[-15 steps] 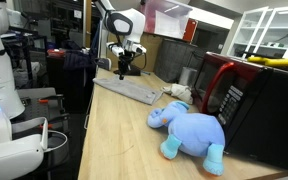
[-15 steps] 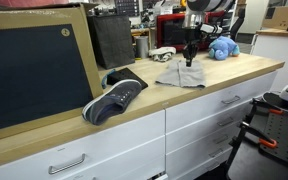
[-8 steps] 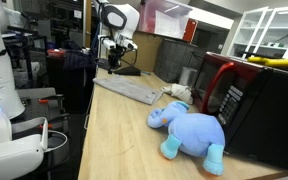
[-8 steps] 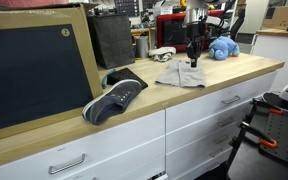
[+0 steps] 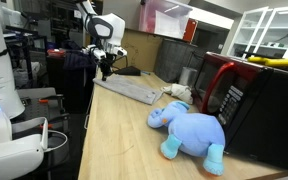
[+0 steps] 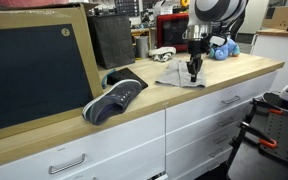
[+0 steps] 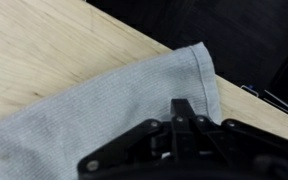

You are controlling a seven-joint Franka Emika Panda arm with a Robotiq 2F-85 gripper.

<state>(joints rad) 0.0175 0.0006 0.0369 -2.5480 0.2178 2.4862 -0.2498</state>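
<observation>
I have the gripper [image 7: 183,108] fully closed, tips down on the grey cloth [image 7: 94,105] near its corner; whether fabric is pinched I cannot tell. The cloth lies flat on the counter [image 7: 39,40], its corner close to the counter's edge, which I judge leaves that hem reachable from above

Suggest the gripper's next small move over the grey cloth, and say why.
Probably open the jaws a little. The gripper is shut, its tips over the grey cloth near the corner by the counter edge; whether any fabric is pinched cannot be told, and shut jaws cannot take it.
</observation>
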